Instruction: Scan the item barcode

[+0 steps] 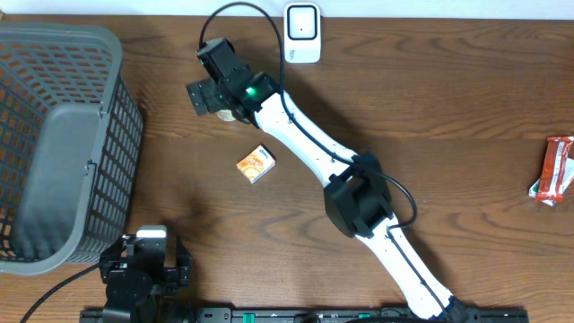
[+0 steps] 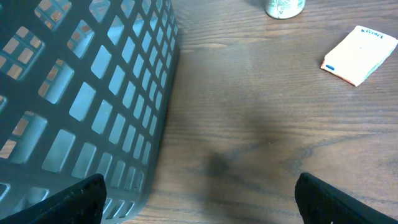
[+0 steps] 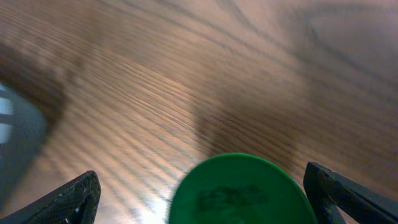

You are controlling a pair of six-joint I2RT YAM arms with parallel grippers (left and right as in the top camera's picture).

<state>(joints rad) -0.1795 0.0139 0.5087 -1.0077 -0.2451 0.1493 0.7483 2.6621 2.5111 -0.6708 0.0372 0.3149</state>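
Toward eleven o'clock, the right gripper (image 3: 204,194) hangs wide open above the green-lidded container (image 3: 249,180) — poised to grasp it — left gripper (image 2: 200,199) idle, likewise open.

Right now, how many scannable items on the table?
4: a small box near centre, a green-lidded jar under the right hand, a red packet at the right edge, a white-and-green one under it. The arm may hide more.
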